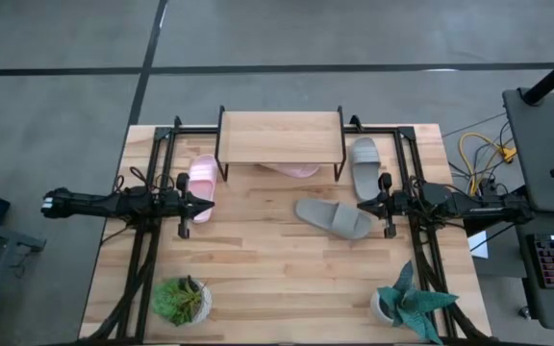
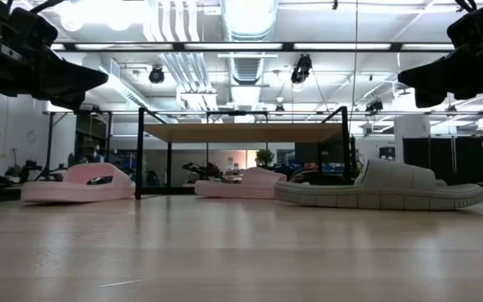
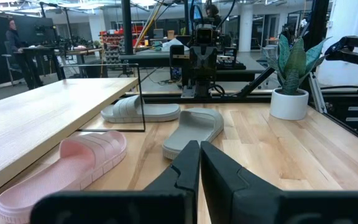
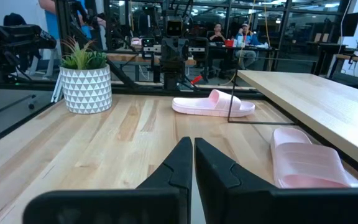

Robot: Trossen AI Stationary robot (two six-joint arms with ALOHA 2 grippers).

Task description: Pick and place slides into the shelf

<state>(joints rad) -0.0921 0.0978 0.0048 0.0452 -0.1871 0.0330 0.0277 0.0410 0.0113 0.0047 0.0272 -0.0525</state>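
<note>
The shelf (image 1: 280,137) stands at the table's far middle on thin black legs. One pink slide (image 1: 201,178) lies flat to its left, and a second pink slide (image 1: 291,170) lies partly under the plank. A grey slide (image 1: 364,165) lies by the shelf's right legs, and another grey slide (image 1: 335,218) lies on the table's middle. My left gripper (image 1: 205,204) hovers shut beside the left pink slide and touches nothing. My right gripper (image 1: 362,204) hovers shut next to the middle grey slide (image 3: 194,127). Both point level toward each other.
A green potted plant (image 1: 181,300) stands near the front left and a spiky-leaved plant (image 1: 407,303) in a white pot near the front right. Black arm frames run along both table sides. Bare wood lies between the plants.
</note>
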